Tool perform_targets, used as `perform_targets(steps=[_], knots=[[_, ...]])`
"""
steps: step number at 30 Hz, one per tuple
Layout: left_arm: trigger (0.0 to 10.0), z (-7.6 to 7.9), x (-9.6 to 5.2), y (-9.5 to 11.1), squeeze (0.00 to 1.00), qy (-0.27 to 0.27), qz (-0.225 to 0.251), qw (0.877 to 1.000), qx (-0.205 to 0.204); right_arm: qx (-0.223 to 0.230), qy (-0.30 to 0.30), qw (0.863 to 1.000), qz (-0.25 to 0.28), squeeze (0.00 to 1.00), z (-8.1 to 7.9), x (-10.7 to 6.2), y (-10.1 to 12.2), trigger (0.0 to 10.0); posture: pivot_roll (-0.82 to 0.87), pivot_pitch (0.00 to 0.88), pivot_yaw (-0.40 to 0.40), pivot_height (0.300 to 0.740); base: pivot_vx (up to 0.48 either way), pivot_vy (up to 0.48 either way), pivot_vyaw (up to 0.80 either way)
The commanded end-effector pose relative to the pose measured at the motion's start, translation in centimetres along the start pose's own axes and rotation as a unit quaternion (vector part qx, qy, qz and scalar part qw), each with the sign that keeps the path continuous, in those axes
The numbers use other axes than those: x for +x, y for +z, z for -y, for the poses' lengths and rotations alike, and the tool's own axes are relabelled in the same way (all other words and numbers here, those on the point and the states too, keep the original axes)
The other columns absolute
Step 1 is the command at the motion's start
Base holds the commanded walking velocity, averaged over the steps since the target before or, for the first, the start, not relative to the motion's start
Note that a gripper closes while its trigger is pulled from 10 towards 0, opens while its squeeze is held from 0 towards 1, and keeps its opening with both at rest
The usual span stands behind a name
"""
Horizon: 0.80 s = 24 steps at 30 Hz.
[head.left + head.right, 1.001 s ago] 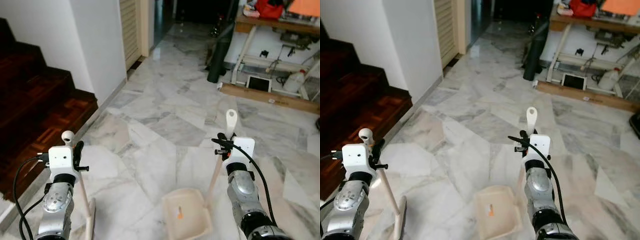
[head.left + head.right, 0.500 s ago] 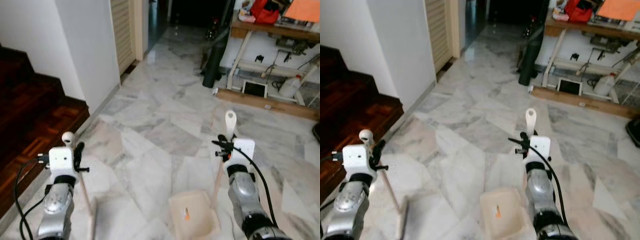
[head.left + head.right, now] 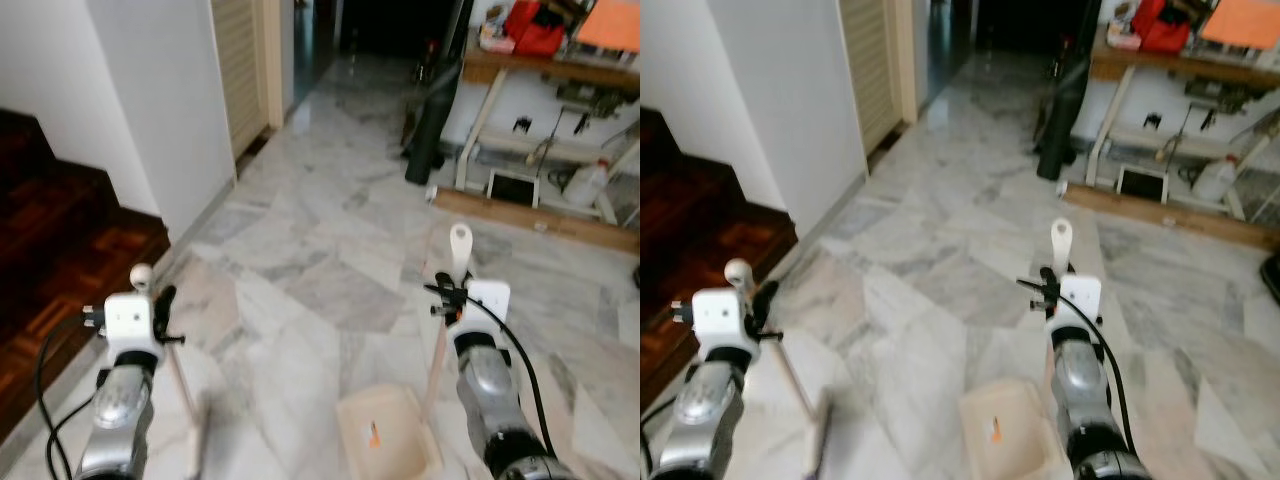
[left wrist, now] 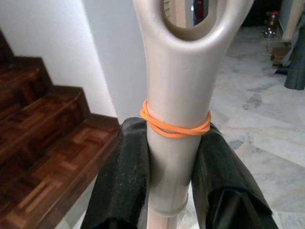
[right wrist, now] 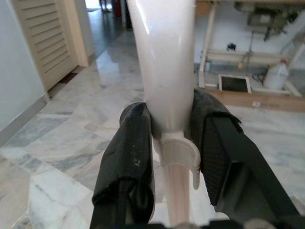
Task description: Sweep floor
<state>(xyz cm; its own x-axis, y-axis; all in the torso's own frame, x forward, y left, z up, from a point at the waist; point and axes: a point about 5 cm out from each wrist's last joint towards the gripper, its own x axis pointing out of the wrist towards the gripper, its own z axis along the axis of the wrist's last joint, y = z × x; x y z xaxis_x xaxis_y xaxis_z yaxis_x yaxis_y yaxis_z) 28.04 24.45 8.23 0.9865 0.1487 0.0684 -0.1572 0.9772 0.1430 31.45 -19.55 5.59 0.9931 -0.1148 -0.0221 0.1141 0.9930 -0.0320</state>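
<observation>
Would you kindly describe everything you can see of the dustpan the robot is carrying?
The dustpan is cream-coloured, plastic by its look, with a shallow square tray and raised rim. A small orange scrap lies inside. Its long pale handle rises from the tray's right rear edge, leaning slightly, and ends in a flat looped tip. The right gripper clamps the handle near the top, one black finger on each side. The tray sits low by the marble floor.

Two silver metal forearms with rounded, ribbed casings, each ending in a white boxy wrist block. Left hand (image 4: 174,191) and right hand (image 5: 174,164): two long, matt black padded fingers apiece. Black cables loop along both arms.
</observation>
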Motion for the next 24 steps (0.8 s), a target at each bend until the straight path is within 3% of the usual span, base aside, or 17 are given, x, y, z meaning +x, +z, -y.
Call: perform_targets(steps=[1, 24], knots=[[10.0, 0.96, 0.42, 0.7, 0.0, -0.012, 0.017, 1.0, -0.012, 0.004, -0.007, 1.0, 0.026, 0.0, 0.45, 0.46, 1.06, 10.0, 0.05, 0.0, -0.004, 0.74, 0.379, 0.0, 0.0], [10.0, 0.91, 0.88, 0.97, 0.0, -0.019, 0.02, 1.0, -0.011, -0.001, 0.0, 0.999, 0.037, 0.0, 0.1, 0.53, 1.41, 10.0, 0.04, 0.0, 0.013, 0.74, 0.373, 0.0, 0.0]])
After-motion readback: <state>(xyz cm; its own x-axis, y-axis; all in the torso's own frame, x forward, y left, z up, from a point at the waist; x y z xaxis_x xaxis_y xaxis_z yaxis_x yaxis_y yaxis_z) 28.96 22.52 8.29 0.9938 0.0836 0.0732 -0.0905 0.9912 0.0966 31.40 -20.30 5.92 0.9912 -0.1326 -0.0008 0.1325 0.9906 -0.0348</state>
